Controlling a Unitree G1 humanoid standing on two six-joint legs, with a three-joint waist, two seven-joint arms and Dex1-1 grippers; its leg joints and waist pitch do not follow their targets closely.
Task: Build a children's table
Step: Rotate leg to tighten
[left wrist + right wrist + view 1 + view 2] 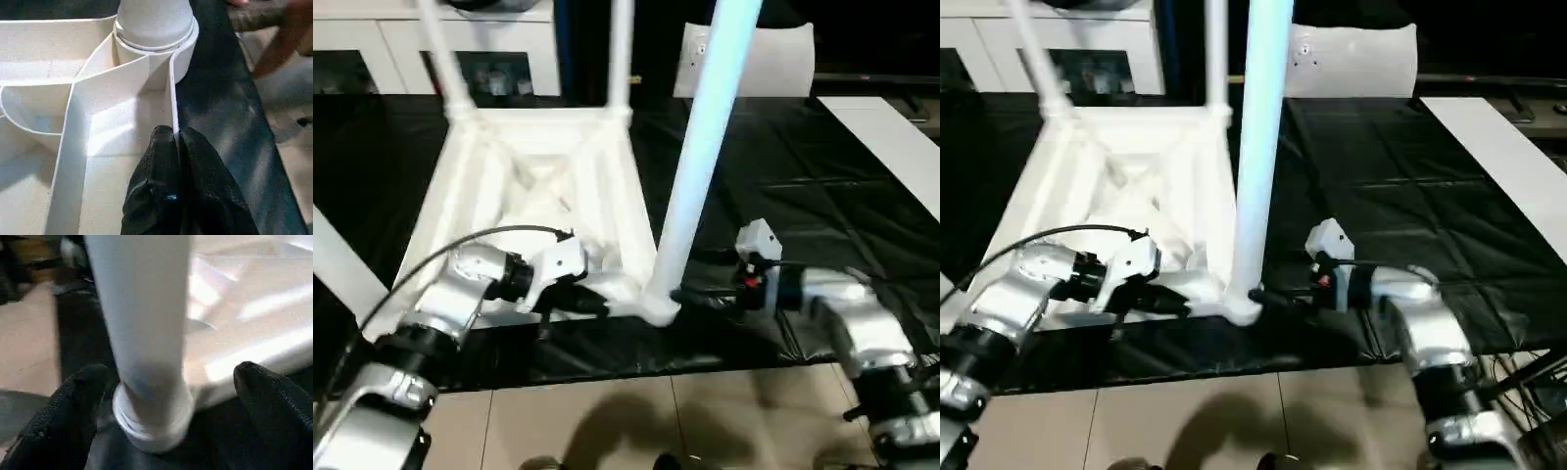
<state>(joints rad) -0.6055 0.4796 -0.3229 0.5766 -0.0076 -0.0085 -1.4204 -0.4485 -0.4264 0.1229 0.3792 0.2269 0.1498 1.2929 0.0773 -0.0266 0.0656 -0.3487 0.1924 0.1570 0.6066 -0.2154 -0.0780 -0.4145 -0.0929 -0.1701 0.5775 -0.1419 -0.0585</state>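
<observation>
White plastic tabletop (543,196): lies upside down on a black sheet (783,225), ribbed underside facing up, round sockets at its corners.
Left gripper (174,147): jaws pressed nearly together, pinching a thin upright wall of the tabletop's rim between the two black fingers (156,161); the wall runs straight out of the jaws to the near corner socket (155,46).
Near leg (700,147): a long white tapered round leg stands tilted in that corner socket, just beyond the left jaws along the rim wall.
Right gripper (171,396): jaws spread wide, one black finger (73,406) on each side of the near leg's base; the fingers stand apart from the leg, gripping nothing.
Leg base seen from the right jaws: the ringed foot of the leg sits between the two fingertips and a little ahead of them, with the tabletop's edge just behind it.
Far legs (445,59): two more white legs rise from the far corner sockets, well beyond both jaws across the tabletop.
Behind the tabletop: a white cabinet (382,49) with dark compartments and a white pillow-like slab (773,59), far from either gripper.
Floor (607,421): beige tiles below the sheet's near edge, under both forearms.
</observation>
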